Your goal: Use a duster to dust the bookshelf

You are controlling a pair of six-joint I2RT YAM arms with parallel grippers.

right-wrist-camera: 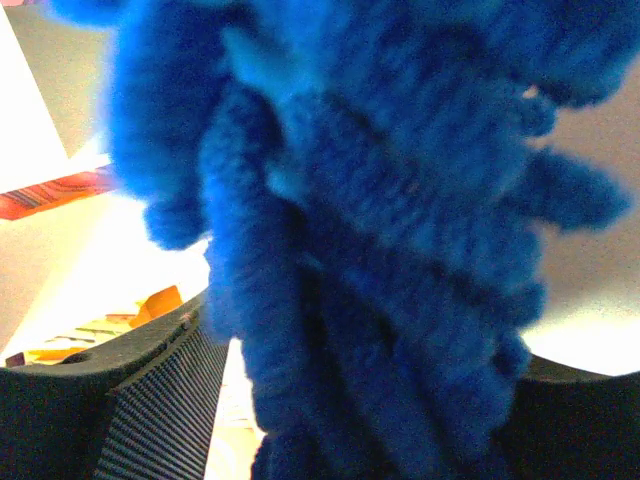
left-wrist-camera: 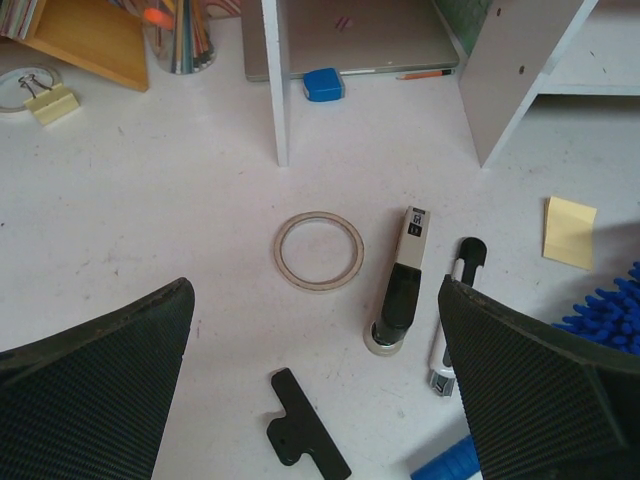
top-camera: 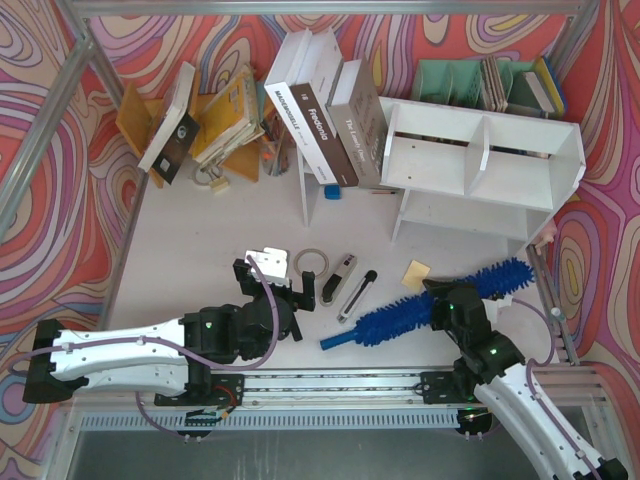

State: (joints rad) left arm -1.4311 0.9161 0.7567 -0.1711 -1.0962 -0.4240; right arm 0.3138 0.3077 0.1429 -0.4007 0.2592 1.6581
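Observation:
The white bookshelf [top-camera: 490,160] lies at the back right; its dividers [left-wrist-camera: 277,80] rise at the top of the left wrist view. The blue fluffy duster [top-camera: 400,318] lies slanted on the table, handle toward the near left. My right gripper [top-camera: 450,300] sits over its middle. In the right wrist view the duster [right-wrist-camera: 380,200] fills the space between the jaws of that gripper [right-wrist-camera: 360,400], and a lit gap shows beside the left finger [right-wrist-camera: 150,400]; it is open. My left gripper [top-camera: 300,290] hovers wide open over bare table [left-wrist-camera: 315,380], and the duster's head [left-wrist-camera: 605,310] shows at the right edge.
A tape ring [left-wrist-camera: 319,250], a black-and-cream tool [left-wrist-camera: 400,290], a utility knife, a black clip [left-wrist-camera: 305,425] and a yellow note [left-wrist-camera: 570,232] lie near the left gripper. Books [top-camera: 320,110] lean on the shelf. A green organizer [top-camera: 450,80] and wooden rack [top-camera: 140,120] stand behind.

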